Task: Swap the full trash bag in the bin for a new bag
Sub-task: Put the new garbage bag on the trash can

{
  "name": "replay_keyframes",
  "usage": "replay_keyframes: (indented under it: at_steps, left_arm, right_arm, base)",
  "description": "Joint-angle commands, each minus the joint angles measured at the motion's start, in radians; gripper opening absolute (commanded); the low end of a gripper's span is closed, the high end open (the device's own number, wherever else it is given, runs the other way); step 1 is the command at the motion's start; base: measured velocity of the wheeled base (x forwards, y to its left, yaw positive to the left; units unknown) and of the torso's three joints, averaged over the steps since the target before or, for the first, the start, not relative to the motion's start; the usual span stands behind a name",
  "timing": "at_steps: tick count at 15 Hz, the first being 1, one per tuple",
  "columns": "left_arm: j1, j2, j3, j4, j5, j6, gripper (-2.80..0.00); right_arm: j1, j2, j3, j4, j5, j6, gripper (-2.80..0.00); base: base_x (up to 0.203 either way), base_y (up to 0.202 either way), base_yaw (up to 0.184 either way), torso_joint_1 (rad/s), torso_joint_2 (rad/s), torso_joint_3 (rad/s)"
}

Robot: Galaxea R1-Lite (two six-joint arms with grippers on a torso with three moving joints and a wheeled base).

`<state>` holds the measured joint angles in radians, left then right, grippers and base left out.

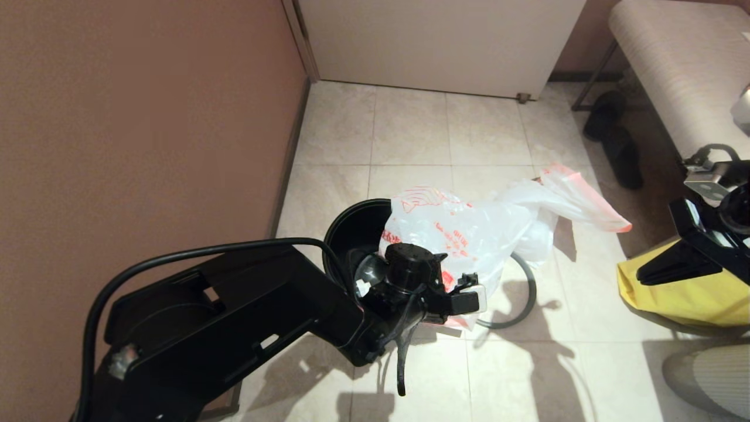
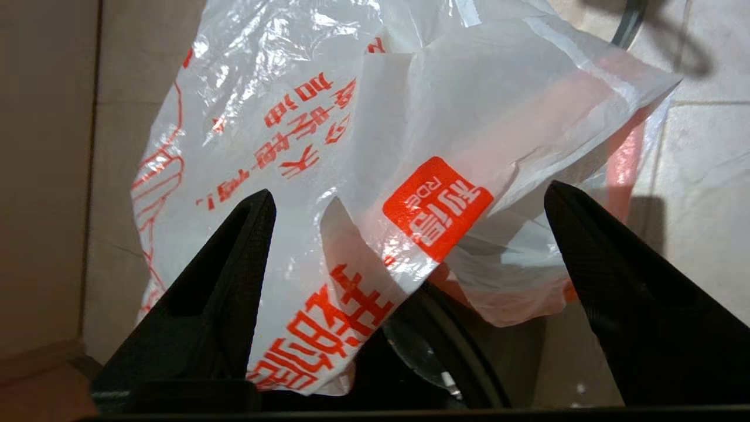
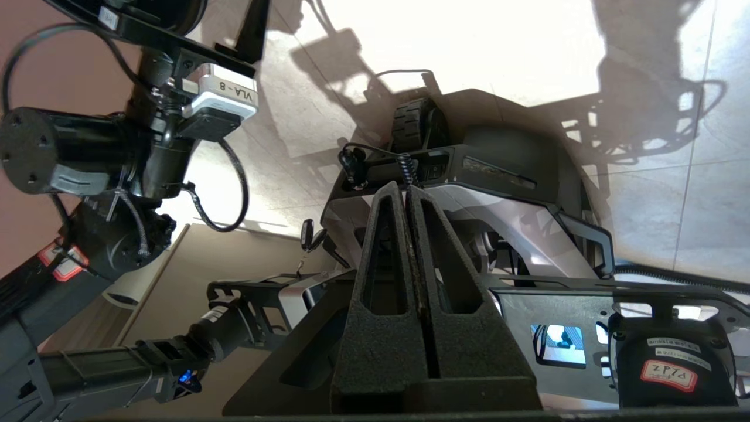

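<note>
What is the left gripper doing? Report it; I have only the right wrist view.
Observer: The left gripper is open and holds nothing; the new bag hangs just beyond its fingers.
Operator: Give me the bag's position on the bin.
Observer: It is draped over one side of the bin, not spread around the mouth, and its handles trail out over the floor.
Operator: Locate the grey ring.
Observer: The grey ring lies on the floor beside the bin, partly under the bag.
</note>
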<state>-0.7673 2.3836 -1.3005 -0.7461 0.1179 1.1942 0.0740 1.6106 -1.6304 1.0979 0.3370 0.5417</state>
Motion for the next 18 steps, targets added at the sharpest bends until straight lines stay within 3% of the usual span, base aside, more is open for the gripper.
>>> replay_keyframes:
  at_steps: [1, 5, 13, 18]
  left_arm:
    - [0.003, 0.007, -0.022, -0.004, 0.001, 0.138, 0.00]
    - [0.014, 0.076, -0.093, -0.009, 0.003, 0.280, 0.00]
    - [0.008, 0.097, -0.119, -0.011, 0.043, 0.392, 0.00]
    - [0.047, 0.228, -0.409, -0.045, 0.031, 0.392, 0.00]
  right_arm:
    - [-0.002, 0.003, 0.004, 0.007, 0.002, 0.003, -2.80]
    - [-0.028, 0.014, 0.007, 0.005, 0.002, 0.002, -2.80]
    - [-0.043, 0.037, 0.035, 0.001, 0.013, -0.001, -2.80]
    - [-0.083, 0.040, 0.044, -0.003, 0.023, -0.039, -2.80]
  base:
    - [0.000, 0.000, 0.000, 0.000, 0.00, 0.000]
    - [0.000, 0.000, 0.000, 0.000, 0.00, 0.000]
    - [0.000, 0.000, 0.000, 0.000, 0.00, 0.000]
    - [0.000, 0.000, 0.000, 0.000, 0.00, 0.000]
